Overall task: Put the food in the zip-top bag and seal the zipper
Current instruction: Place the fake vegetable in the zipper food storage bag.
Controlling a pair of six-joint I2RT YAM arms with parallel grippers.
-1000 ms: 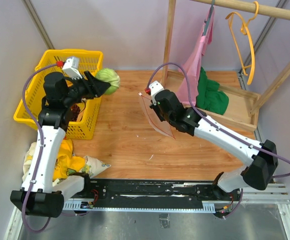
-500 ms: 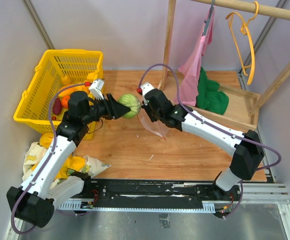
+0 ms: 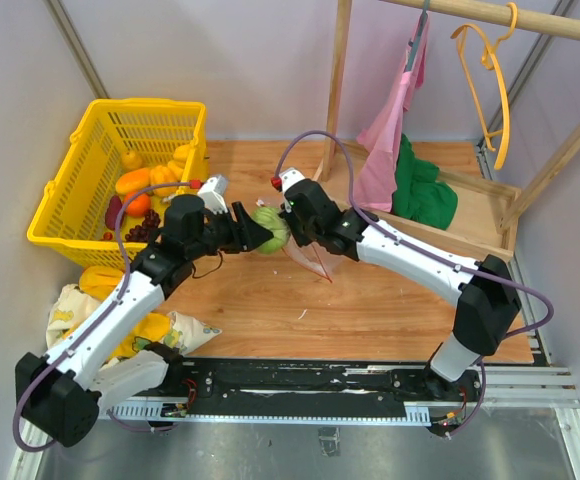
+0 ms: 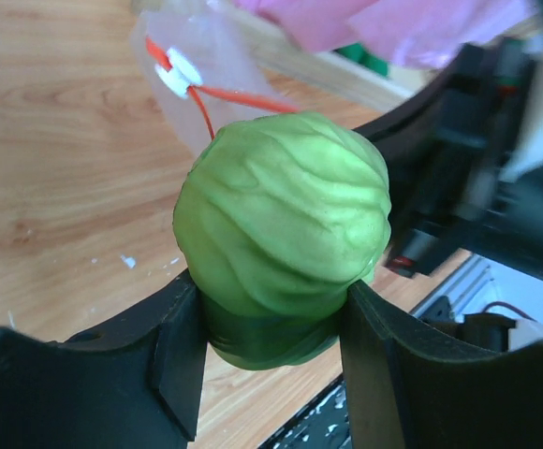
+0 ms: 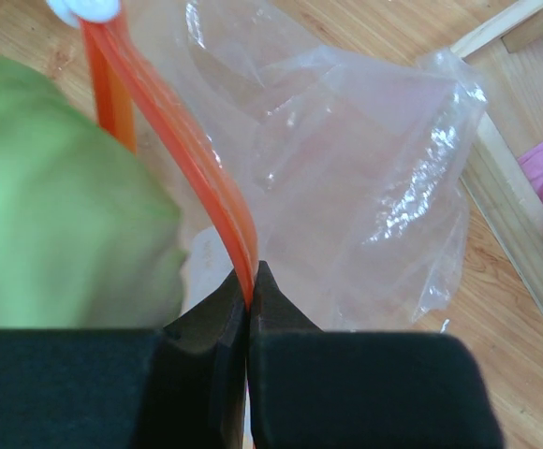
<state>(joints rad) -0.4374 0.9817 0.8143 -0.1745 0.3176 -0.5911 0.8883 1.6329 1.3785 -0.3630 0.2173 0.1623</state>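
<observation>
Cabbage (image 4: 281, 224), a green ribbed toy ball, sits clamped in the left claw (image 4: 271, 351), just beside the clear crinkly zip-top bag (image 5: 365, 168) over the wooden tabletop (image 3: 270, 310); the right claw (image 5: 250, 281) pinches the bag's orange-red zipper strip (image 5: 192, 159), whose length runs from those jaws toward the toy, so entry looks tight

Pale walls (image 3: 250, 60); wooden tabletop (image 3: 260, 310); wooden rack (image 3: 340, 70), orange hanger (image 3: 495, 90), possibly garments (image 3: 385, 130).
</observation>
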